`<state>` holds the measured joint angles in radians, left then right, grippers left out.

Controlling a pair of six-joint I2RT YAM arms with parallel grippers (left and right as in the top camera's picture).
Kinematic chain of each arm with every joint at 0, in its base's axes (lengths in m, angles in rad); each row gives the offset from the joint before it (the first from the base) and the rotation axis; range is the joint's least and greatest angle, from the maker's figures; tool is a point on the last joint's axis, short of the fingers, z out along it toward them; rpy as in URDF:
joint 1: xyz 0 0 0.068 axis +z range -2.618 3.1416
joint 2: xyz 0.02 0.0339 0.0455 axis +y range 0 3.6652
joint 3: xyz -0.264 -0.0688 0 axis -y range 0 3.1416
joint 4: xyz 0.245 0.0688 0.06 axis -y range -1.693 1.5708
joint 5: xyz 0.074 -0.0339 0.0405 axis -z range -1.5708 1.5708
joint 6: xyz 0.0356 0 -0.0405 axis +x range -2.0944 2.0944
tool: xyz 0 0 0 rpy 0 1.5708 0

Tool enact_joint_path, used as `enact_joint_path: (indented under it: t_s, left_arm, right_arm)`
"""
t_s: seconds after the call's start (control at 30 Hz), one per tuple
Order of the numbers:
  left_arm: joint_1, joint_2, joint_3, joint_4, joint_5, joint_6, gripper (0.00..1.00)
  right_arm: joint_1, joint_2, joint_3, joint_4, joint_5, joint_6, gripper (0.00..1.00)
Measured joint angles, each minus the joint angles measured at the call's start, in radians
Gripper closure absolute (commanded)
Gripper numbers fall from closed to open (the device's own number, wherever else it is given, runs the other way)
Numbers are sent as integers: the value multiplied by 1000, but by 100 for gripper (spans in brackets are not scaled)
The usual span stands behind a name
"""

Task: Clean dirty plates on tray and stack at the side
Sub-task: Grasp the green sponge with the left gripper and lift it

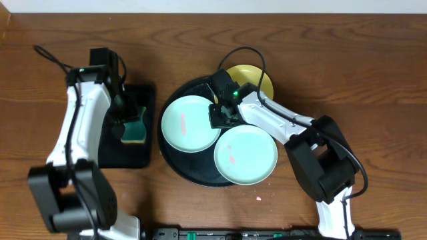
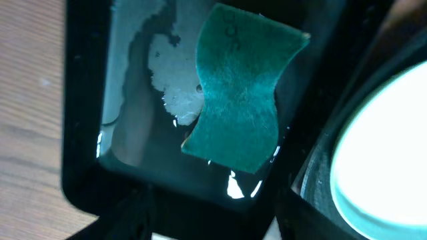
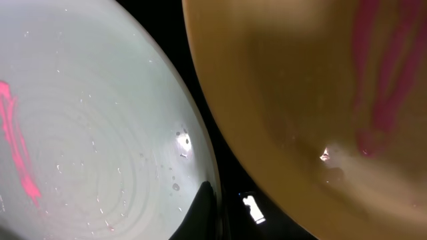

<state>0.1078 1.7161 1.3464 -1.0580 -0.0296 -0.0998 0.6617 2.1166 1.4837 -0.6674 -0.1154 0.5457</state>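
Sitting at the middle of the wooden tabletop, the large round black tray carries two mint-aqua plates. One mint plate lies on its left side. The other mint plate lies nearer and to the right, its edge reaching past the tray's rim. Each shows a small pink smear.

The pale yellow plate sits at the tray's far right edge, partly hidden under the right arm. The right wrist view shows pink streaks on it.

The right claw is down between the left mint plate and the yellow plate. In the wrist view one dark fingertip rests at a mint plate's rim, with the yellow plate just beside. This claw is closed.

To the left of the round tray, almost touching it, is a smaller black rectangular tray holding a green sponge and a patch of white foam. The left claw hovers over it with its fingers apart and the sponge lying ahead of them.

A black cable loops above the yellow plate. A pink crumb lies on the tabletop near the round tray.
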Motion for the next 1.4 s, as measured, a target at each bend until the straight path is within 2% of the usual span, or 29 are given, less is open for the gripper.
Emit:
enact_joint_path:
  t_s: [0.33,0.4,0.53,0.9,1.13,1.4]
  left_arm:
    - [1,245,-1,156,58,107,57]
    - [1,267,-1,178,61,114,64]
    - [1,287,-1,211,58,128,92]
    - [5,271,13,179,56,134,93]
    - [4,100,31,188,60,134,93]
    - [5,189,-13,257,26,130,93]
  right_arm:
    - [0,0,0,3,1,-9,99]
    - [1,0,0,3,2,-13,99]
    - [1,0,0,3,3,-16,99]
    - [1,0,0,4,3,-16,99]
    - [1,0,0,4,4,-16,99]
    - [1,0,0,4,4,-16,99]
